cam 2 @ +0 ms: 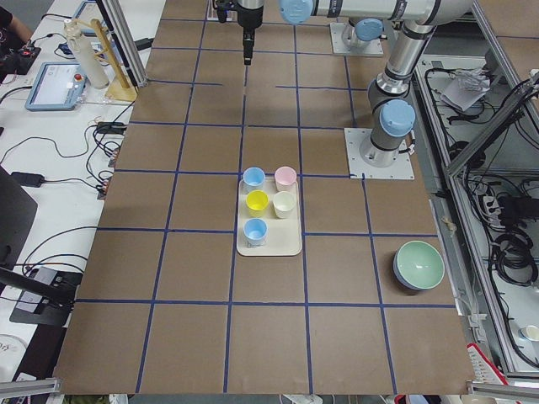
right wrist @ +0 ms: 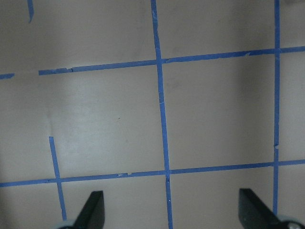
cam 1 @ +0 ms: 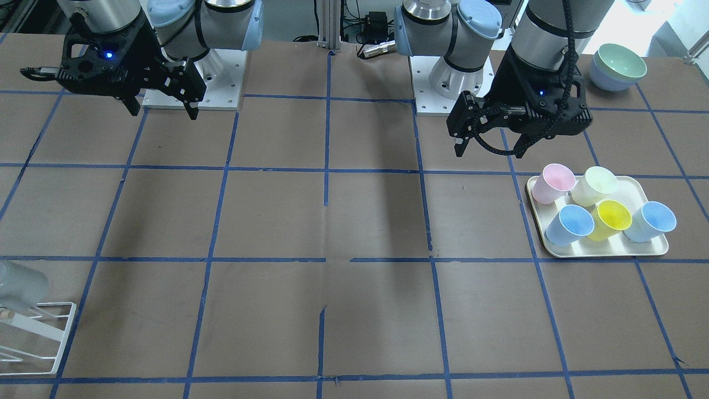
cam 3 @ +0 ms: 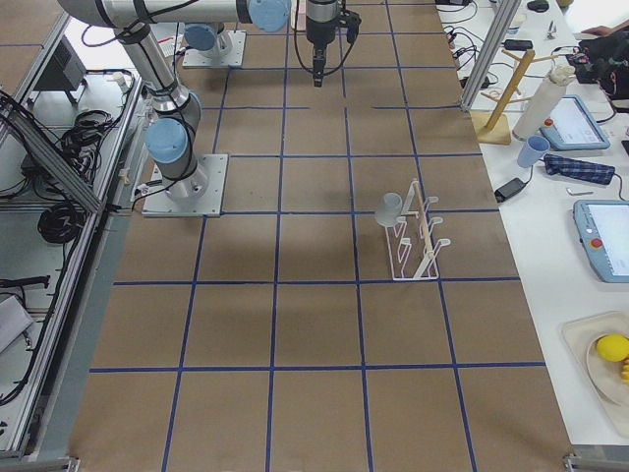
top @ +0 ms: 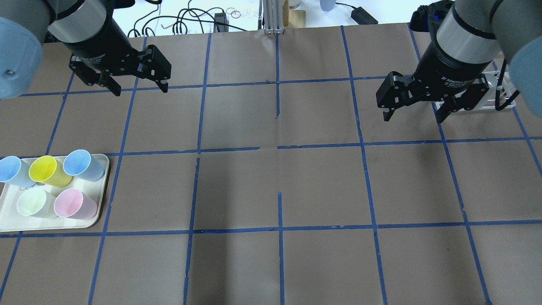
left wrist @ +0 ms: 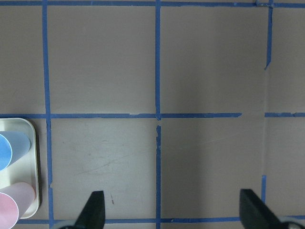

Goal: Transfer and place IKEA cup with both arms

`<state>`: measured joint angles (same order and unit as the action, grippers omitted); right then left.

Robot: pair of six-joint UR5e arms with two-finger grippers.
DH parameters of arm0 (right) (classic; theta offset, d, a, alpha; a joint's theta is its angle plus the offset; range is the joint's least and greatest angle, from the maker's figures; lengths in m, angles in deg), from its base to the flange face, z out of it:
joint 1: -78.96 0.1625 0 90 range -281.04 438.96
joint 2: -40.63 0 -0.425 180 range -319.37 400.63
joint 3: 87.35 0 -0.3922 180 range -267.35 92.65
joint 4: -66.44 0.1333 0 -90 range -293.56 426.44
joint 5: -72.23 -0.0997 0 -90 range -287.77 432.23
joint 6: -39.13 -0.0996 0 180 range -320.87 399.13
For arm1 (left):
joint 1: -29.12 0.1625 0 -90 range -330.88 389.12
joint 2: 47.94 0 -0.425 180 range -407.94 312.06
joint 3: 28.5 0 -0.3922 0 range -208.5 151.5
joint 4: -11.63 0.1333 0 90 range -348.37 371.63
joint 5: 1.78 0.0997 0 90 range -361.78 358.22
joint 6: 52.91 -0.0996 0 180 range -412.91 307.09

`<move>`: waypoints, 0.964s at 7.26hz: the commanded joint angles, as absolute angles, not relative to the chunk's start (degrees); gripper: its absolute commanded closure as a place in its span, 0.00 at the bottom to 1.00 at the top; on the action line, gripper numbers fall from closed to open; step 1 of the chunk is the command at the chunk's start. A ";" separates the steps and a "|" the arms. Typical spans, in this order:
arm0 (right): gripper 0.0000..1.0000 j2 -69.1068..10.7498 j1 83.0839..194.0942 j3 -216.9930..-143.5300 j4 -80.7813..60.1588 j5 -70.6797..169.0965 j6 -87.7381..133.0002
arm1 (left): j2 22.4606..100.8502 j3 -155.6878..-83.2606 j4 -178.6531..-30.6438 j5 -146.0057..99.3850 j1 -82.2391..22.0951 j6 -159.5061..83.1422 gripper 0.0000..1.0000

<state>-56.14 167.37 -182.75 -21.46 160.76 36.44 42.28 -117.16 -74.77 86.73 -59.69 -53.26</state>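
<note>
The IKEA cup (cam 1: 19, 285), a pale grey tumbler, hangs tilted on a white wire rack (cam 1: 41, 332) near the table's edge; it also shows in the exterior right view (cam 3: 390, 208). My right gripper (top: 413, 117) is open and empty, high above the table well away from the rack (top: 504, 95), and its jaws stand wide in the right wrist view (right wrist: 171, 212). My left gripper (top: 139, 89) is open and empty above bare table, beyond the tray; the left wrist view (left wrist: 172, 212) shows its spread jaws. In the front-facing view the left gripper (cam 1: 490, 151) is on the right and the right gripper (cam 1: 164, 112) on the left.
A cream tray (top: 12, 226) holds pink, pale green, yellow and two blue cups (cam 1: 609, 219) on my left side. Stacked green and blue bowls (cam 1: 617, 66) sit near the left arm's base. Brown paper with blue tape lines covers the table (top: 279, 186).
</note>
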 commanded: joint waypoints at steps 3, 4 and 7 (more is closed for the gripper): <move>0.00 -56.14 167.29 -182.80 -21.72 161.09 36.58 | 42.15 -117.10 -74.85 86.64 -59.56 -53.35 0.00; 0.00 -56.14 167.37 -182.89 -21.63 161.09 36.58 | 42.15 -117.10 -74.85 86.73 -59.47 -53.44 0.00; 0.00 -56.14 167.29 -182.89 -21.19 161.09 36.50 | 41.36 -118.32 -74.77 87.17 -59.73 -53.53 0.00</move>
